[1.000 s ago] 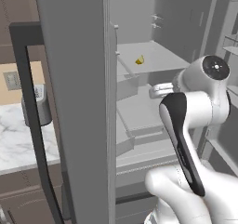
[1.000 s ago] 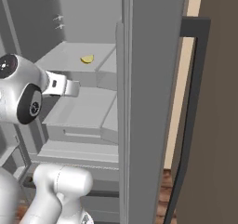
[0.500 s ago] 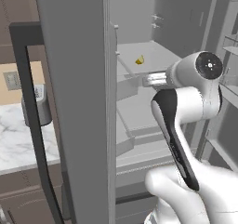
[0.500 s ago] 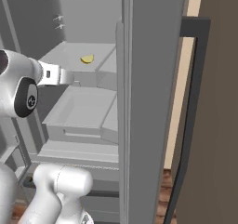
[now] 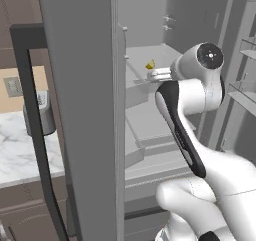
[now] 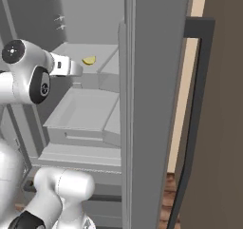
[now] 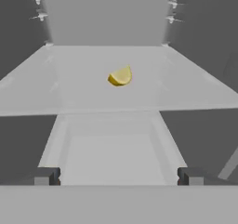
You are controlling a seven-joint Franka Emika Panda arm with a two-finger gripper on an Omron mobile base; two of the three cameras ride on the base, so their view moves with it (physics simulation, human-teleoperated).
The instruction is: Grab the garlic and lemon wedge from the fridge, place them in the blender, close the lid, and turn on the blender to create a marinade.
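The fridge [image 5: 80,110] stands open, its door [image 6: 152,104] swung out beside me. A bright yellow lemon wedge [image 7: 120,76] lies alone on the pale upper shelf [image 7: 79,97], also seen as the lemon wedge [image 5: 150,64] and lemon wedge [image 6: 88,60] from the base. My gripper [image 7: 118,176] is open, level with the shelf's front edge and short of the wedge, with nothing between its fingertips [image 7: 46,176]. From the base the gripper [image 5: 151,75] sits just below and in front of the wedge. The garlic, the blender and the lid are out of view.
An open grey drawer [image 6: 85,111] juts out right under the shelf, below my hand. The door's black bar handle [image 5: 35,125] stands at the left. A marble counter [image 5: 15,150] with a grey appliance [image 5: 42,112] lies beyond it. Inner door shelves [image 5: 245,95] line the right side.
The arm has raised the hand and pushed it further into the fridge, from over the drawer up to the shelf edge near the lemon wedge. The jaws stayed open.
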